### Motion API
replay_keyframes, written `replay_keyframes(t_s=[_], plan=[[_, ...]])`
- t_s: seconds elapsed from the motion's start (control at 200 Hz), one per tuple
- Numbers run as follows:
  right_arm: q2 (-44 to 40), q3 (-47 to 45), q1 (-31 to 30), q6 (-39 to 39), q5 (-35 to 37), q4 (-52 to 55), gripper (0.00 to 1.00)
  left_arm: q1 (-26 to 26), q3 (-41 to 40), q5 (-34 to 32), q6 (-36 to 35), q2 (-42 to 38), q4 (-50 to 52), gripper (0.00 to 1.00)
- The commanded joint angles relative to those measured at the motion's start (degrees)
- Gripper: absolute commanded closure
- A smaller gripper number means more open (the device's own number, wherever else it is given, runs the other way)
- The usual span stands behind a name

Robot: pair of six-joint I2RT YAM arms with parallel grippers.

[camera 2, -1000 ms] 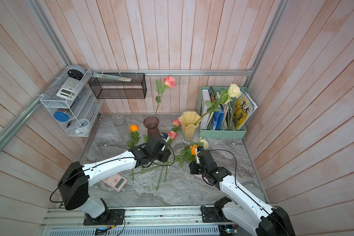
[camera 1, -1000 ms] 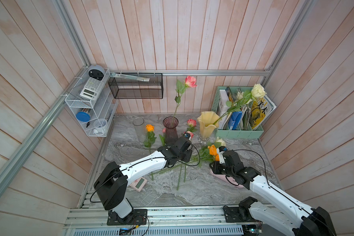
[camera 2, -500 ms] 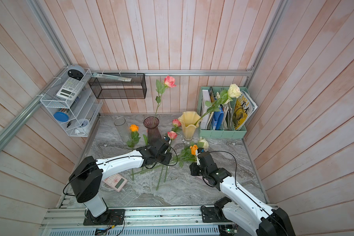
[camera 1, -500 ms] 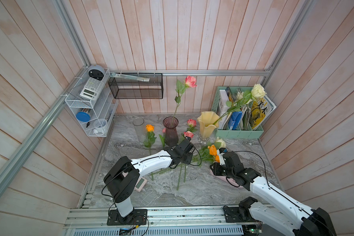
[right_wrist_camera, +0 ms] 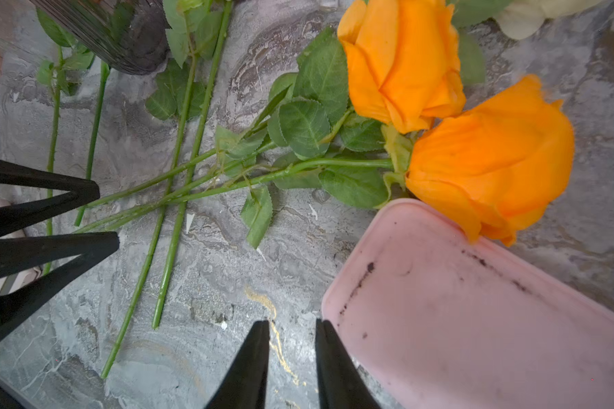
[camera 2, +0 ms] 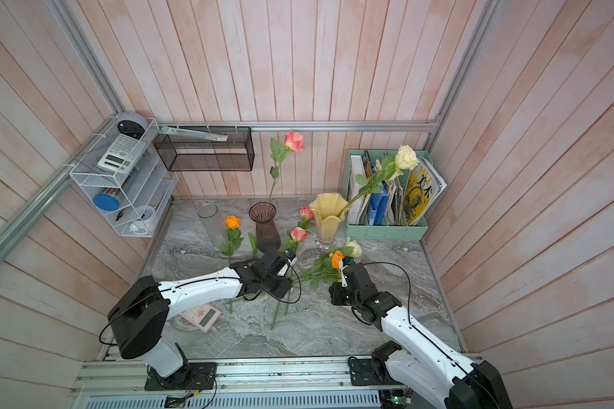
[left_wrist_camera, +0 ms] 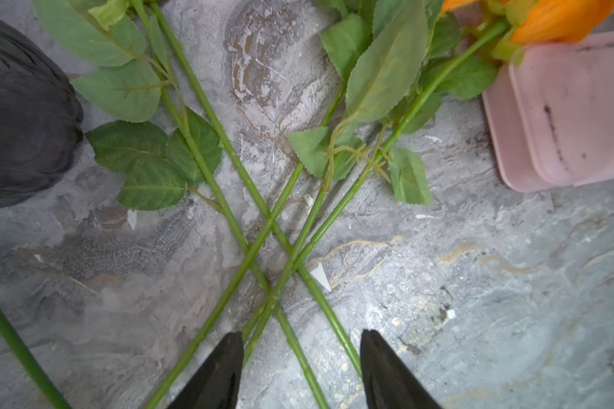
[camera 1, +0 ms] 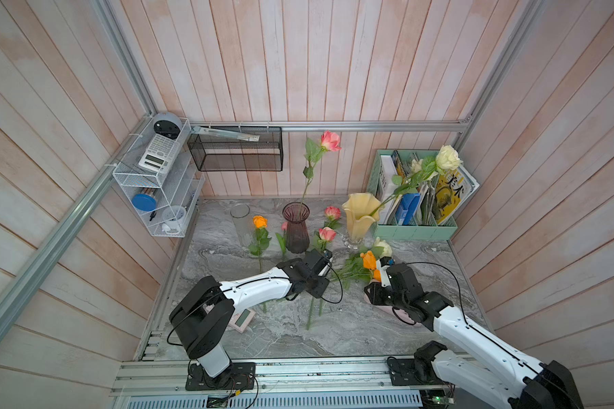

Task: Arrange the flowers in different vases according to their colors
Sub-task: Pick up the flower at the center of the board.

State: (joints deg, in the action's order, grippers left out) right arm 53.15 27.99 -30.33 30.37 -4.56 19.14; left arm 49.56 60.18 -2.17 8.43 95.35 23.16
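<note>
The purple vase (camera 1: 296, 226) is crowding the back middle. The glass cylinder (camera 1: 240, 219) is standing near its left with a lone orange rose (camera 1: 260, 222) lying between. The yellow vase (camera 1: 360, 216) is standing near its right, with pink roses (camera 1: 327, 233) filling that gap. Just in front of the vase, crossed stems (left_wrist_camera: 270, 226) are covering the marble (some are running between the parted jaws of the left gripper (left_wrist_camera: 300, 340)). To the vase's front right, a pink case (right_wrist_camera: 475, 301) and two orange blooms (right_wrist_camera: 490, 155) are blocking the way. Farther in front, bare tabletop (camera 1: 351, 329) is lying open.
</note>
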Motion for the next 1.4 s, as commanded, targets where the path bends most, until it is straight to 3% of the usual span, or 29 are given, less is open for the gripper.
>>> replay_keyframes(t_s=[0.0, 0.08, 0.18, 0.345, 0.475, 0.76, 0.905, 1.395], plan=[[0.15, 0.19, 0.18, -0.47, 1.0, 0.78, 0.71, 0.19, -0.94, -2.25, -3.87, 0.18, -0.62, 0.43], [0.24, 0.11, 0.17, -0.57, 1.2, 0.6, 0.71, 0.32, -1.43, -1.86, -4.53, 0.06, -1.55, 0.44], [0.79, 0.22, 0.18, -0.58, 0.83, 0.42, 0.71, -0.19, -0.5, -6.7, -2.88, -0.03, -1.09, 0.44], [0.49, 0.43, 0.18, -0.58, 0.55, 0.41, 0.71, -3.88, -3.35, -9.72, 6.2, -4.87, -3.99, 0.45], [0.7, 0.68, 0.18, -0.93, 0.51, 0.71, 0.71, -6.2, -4.44, -13.12, 10.26, -9.25, -0.39, 0.44], [1.49, 1.06, 0.18, -0.99, -0.16, -0.18, 0.71, -20.75, -11.41, -16.41, 22.31, -19.06, 7.13, 0.46], [2.27, 1.28, 0.18, -1.02, -0.44, -0.71, 0.71, -24.88, -12.06, -14.79, 23.89, -18.16, 9.08, 0.46], [3.25, 0.57, 0.18, -0.58, -0.8, -1.95, 0.71, -26.75, -9.84, -11.54, 23.87, -6.34, 4.07, 0.46]])
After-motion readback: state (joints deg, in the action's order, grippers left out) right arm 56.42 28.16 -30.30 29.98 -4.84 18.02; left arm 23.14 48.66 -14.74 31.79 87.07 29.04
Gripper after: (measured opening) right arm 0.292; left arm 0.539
